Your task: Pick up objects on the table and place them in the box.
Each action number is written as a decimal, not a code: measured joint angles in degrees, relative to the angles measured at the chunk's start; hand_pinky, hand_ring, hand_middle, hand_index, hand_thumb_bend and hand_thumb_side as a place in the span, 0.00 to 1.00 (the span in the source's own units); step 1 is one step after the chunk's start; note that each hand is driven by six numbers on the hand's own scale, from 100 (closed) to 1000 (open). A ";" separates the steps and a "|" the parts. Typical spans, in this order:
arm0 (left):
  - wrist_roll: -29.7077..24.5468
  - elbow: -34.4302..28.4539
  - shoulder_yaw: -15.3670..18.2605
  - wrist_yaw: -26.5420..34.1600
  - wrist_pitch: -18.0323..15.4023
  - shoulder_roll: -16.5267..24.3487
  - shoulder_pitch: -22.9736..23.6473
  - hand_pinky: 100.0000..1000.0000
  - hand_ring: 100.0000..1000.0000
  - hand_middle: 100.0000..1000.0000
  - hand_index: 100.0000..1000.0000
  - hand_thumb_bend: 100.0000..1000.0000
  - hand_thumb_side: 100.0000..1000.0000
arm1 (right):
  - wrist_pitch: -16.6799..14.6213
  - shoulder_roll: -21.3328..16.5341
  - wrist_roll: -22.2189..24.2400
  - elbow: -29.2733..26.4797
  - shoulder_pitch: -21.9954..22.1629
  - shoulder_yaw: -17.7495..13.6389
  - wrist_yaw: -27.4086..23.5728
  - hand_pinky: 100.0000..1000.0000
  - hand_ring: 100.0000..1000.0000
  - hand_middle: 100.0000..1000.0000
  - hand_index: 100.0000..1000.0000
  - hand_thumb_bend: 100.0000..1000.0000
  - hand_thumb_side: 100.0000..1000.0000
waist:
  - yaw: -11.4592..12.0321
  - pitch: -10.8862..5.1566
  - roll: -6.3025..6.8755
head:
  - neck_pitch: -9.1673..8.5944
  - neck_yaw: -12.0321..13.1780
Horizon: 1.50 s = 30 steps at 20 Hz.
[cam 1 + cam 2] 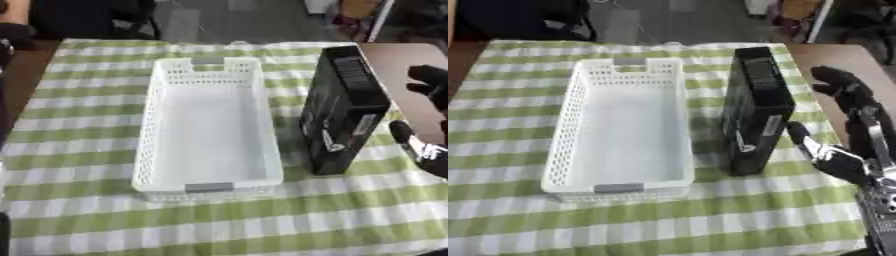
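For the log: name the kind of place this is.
Probably an indoor lab or demo room, not a home: a table with a green checked cloth holds only a white basket and a black box, the robot's right hand beside it, furniture crowding the floor behind.

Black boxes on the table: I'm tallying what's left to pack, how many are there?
1. The black box stands on edge on the checked cloth, just right of the white basket, which looks empty. Nothing else seems hidden.
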 measured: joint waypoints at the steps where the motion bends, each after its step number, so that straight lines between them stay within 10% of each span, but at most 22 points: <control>1: -0.06 0.00 0.00 0.00 0.06 0.00 0.00 0.61 0.62 0.74 0.78 0.55 0.73 | 0.20 0.00 -0.03 -0.12 -0.02 -0.01 0.25 0.84 0.87 0.80 0.88 0.49 0.37 | 0.00 0.00 0.00 | 0.00 0.00; 6: -0.09 0.00 0.00 0.00 0.08 0.00 0.03 0.61 0.62 0.74 0.78 0.55 0.73 | 3.40 -0.04 -2.70 -0.88 -0.54 -0.89 5.10 0.87 0.87 0.78 0.83 0.65 0.51 | -0.11 -0.01 0.00 | 0.00 0.00; 16: -0.26 0.00 0.00 0.00 0.25 0.00 0.05 0.61 0.62 0.74 0.78 0.55 0.74 | 20.28 0.56 -13.71 -4.88 -2.91 0.52 23.01 0.90 0.91 0.78 0.84 0.66 0.60 | -0.12 -0.04 0.00 | 0.01 -0.05; 30: -0.51 0.00 0.00 0.01 0.50 0.00 0.10 0.61 0.62 0.75 0.78 0.55 0.74 | 22.82 1.78 -13.06 -5.99 -4.57 2.00 23.98 0.91 0.91 0.79 0.85 0.65 0.61 | -0.12 -0.06 -0.03 | 0.01 -0.08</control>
